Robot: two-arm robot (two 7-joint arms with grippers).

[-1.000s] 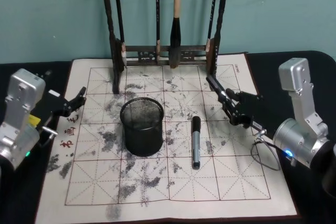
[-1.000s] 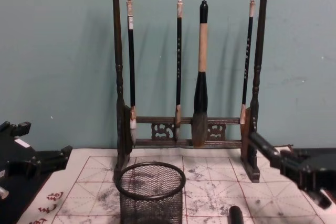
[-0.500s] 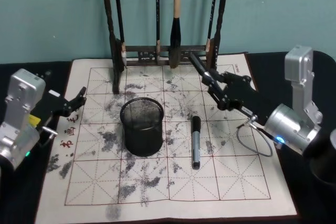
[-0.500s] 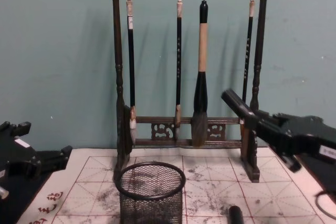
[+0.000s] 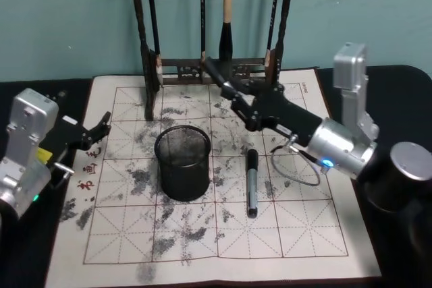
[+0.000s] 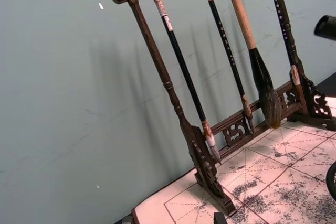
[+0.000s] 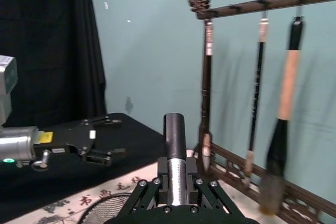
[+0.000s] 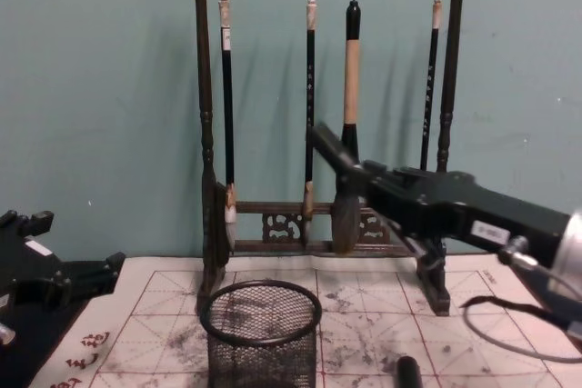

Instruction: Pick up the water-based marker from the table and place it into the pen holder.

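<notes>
- While L gripper (image 5: 102, 129) hangs at the left edge of the mat (image 5: 304, 234), jaws spread, empty, R gripper (image 5: 210, 65) comes in from the right above the mat, tip near the lower rail of the brush rack (image 5: 148, 65).
- R jaws closed on a marker, held btwn them.
- Other marker lies flat on mat, just right of pen holder (image 5: 182, 173), not touching, long axis pointing toward rack.
- Pen holder upright, mid-mat, in front of rack.
- Chest view: R gripper tip sits above pen holder rim, to its right.
- 4 brushes (image 5: 227, 5) hang on rack.
</notes>
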